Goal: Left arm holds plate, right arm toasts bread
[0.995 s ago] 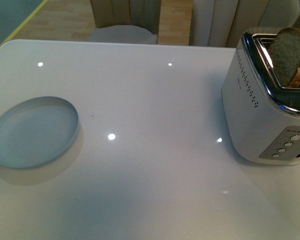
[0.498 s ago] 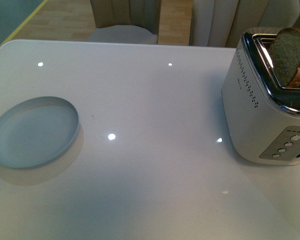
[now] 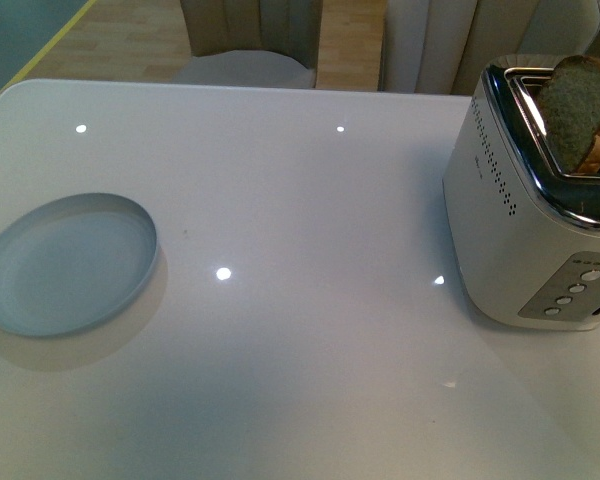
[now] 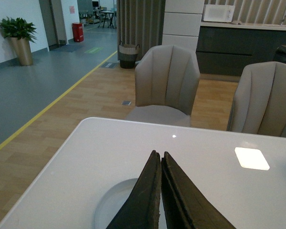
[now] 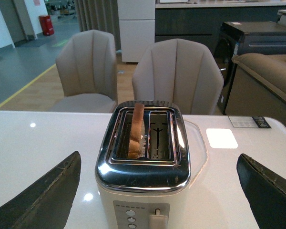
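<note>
On the surface [image 3: 310, 220]: one plate [image 3: 68, 263] near its left edge, one toaster [image 3: 535, 200] at its right edge holding one bread [image 3: 577, 110]. Wrist views alone show hands: left hand [image 4: 160, 160] pressed together, empty; right hand [image 5: 157, 191] spread wide.

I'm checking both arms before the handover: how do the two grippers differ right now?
The left gripper is shut, its fingers pressed together with nothing between them; the right gripper is open wide. The left gripper hangs over the plate; the right gripper faces the toaster, which holds the bread upright in one slot. Both are black and hold nothing.
</note>
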{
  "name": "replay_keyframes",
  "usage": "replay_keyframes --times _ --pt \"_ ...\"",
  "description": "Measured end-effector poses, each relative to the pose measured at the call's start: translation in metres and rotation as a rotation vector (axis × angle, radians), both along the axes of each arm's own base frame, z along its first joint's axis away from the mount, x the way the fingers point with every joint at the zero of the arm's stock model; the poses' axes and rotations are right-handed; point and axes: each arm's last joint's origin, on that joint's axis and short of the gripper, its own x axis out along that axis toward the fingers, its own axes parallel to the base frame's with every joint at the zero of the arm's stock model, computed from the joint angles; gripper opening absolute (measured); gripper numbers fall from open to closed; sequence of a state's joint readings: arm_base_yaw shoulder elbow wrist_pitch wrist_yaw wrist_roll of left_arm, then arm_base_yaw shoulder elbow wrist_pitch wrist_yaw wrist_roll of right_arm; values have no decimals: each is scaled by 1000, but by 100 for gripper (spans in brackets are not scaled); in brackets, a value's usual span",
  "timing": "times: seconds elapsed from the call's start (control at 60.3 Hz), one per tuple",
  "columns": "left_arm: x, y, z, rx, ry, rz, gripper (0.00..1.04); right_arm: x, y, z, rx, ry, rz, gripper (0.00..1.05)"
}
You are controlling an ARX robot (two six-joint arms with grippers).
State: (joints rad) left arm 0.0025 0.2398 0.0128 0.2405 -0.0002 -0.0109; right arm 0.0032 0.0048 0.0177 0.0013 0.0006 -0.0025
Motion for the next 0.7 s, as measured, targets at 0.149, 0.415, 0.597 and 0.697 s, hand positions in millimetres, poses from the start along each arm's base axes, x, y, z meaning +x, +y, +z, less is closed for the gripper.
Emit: replay_keyframes --times 0.149,0.415,0.597,0.697 --pt "-3 0 0 0 0 0 3 0 0 0 0 0 0 96" --pt "-15 0 -3 0 7 0 3 0 0 0 0 0 0 96" --pt "-15 0 -3 0 5 0 3 0 0 0 0 0 0 96" --pt "-15 0 -3 0 5 0 3 0 0 0 0 0 0 96"
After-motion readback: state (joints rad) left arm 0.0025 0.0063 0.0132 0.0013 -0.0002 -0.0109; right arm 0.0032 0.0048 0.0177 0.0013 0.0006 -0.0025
